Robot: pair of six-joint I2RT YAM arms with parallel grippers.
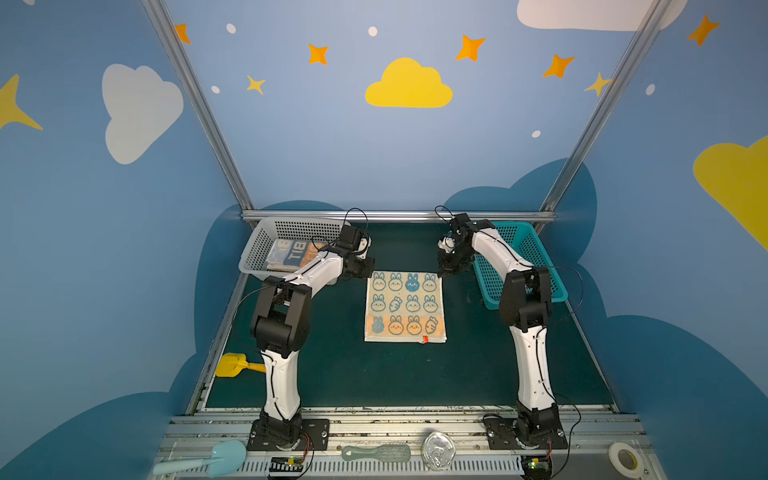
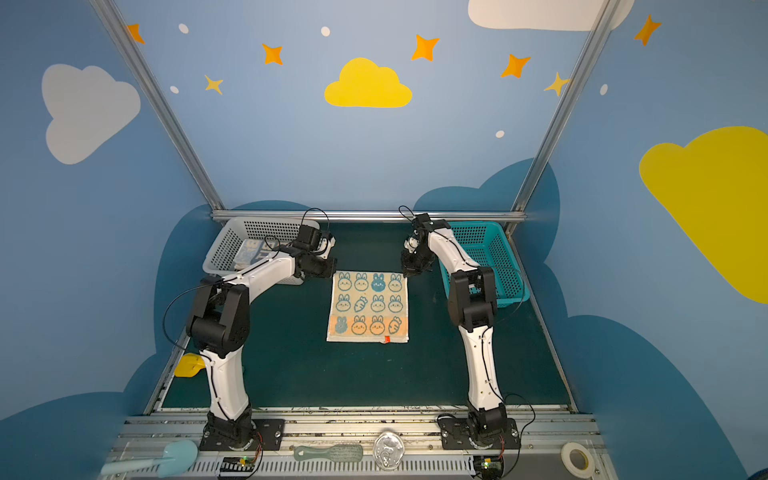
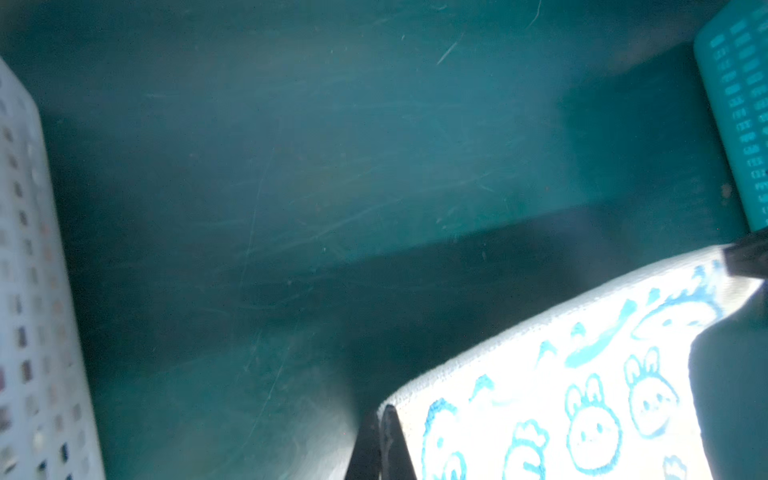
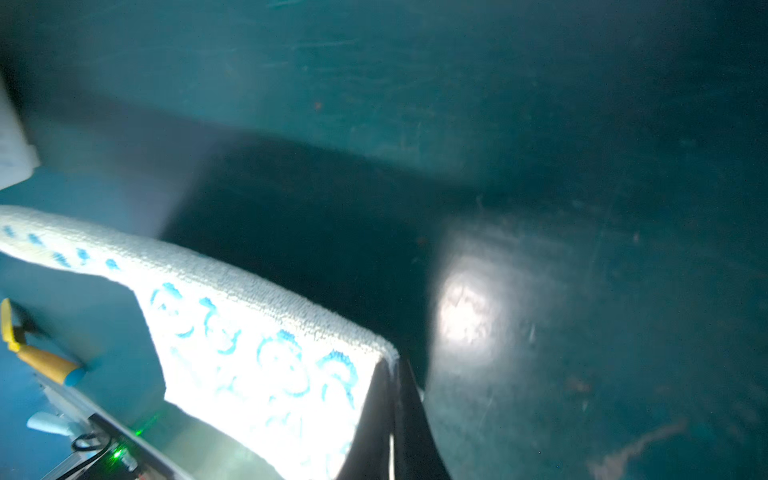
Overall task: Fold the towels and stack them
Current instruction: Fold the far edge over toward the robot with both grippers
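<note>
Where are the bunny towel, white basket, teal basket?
bunny towel (image 1: 405, 305), in a top view, cloth centre.
white basket (image 1: 299, 230), in a top view, far wall.
teal basket (image 1: 517, 239), in a top view, far wall.

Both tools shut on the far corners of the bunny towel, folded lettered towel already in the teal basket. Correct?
Not quite. The folded lettered towel lies in the white basket, not the teal basket; both top views show it. The rest holds: left tool and right tool are shut on the far corners of the bunny towel.

letters "BIT" on folded towel (image 1: 291, 254), in white basket (image 1: 299, 227)
</note>
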